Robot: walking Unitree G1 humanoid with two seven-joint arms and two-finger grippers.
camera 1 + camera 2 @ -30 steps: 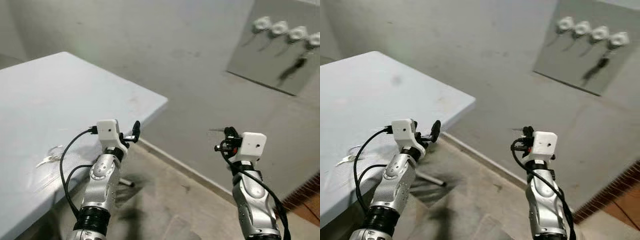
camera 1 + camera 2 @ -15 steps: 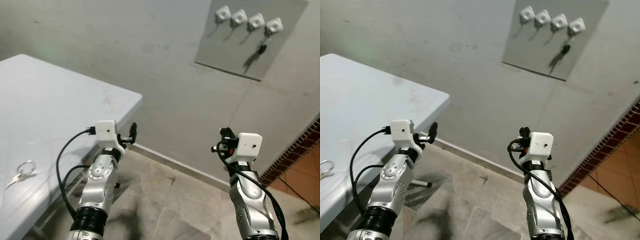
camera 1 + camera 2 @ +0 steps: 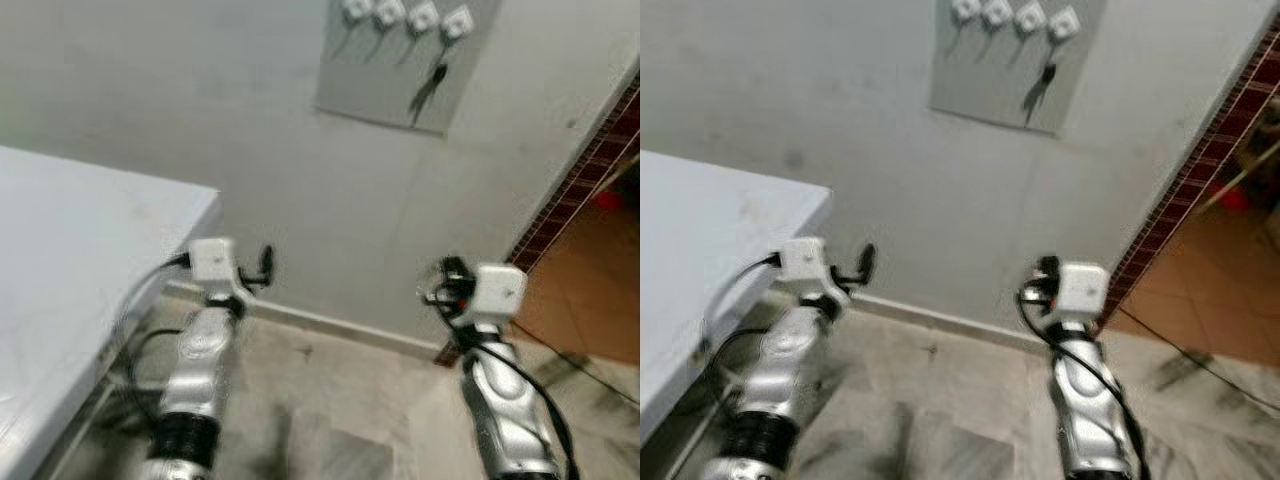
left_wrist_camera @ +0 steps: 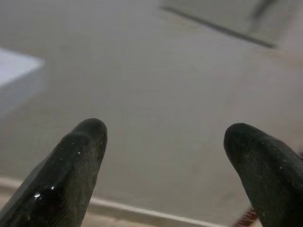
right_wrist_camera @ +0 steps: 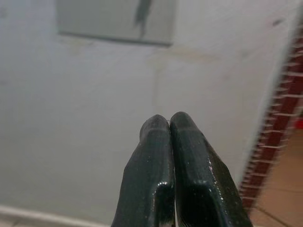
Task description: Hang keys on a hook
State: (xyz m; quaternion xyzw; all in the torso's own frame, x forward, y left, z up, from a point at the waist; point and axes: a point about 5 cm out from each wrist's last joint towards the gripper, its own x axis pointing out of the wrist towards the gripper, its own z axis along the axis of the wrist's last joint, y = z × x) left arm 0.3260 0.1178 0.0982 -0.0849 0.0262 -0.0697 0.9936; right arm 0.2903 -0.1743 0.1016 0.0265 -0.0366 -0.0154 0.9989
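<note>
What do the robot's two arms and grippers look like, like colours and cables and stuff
Both arms are silver metal with rounded segments and black ribbed collars lower down. Each wrist carries a white boxy camera housing with a small dark dot on its face. Black cables loop from the housings down along the arms. The left gripper and right gripper each have two long, glossy black fingers with rounded tips.

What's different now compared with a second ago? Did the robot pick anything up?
Mostly the camera turned right: the table slid to the left edge and the hook board now sits centre-top. Nothing was picked up. The left gripper stays open, the right gripper shut and empty, and keys still hang from the rightmost hook.
</note>
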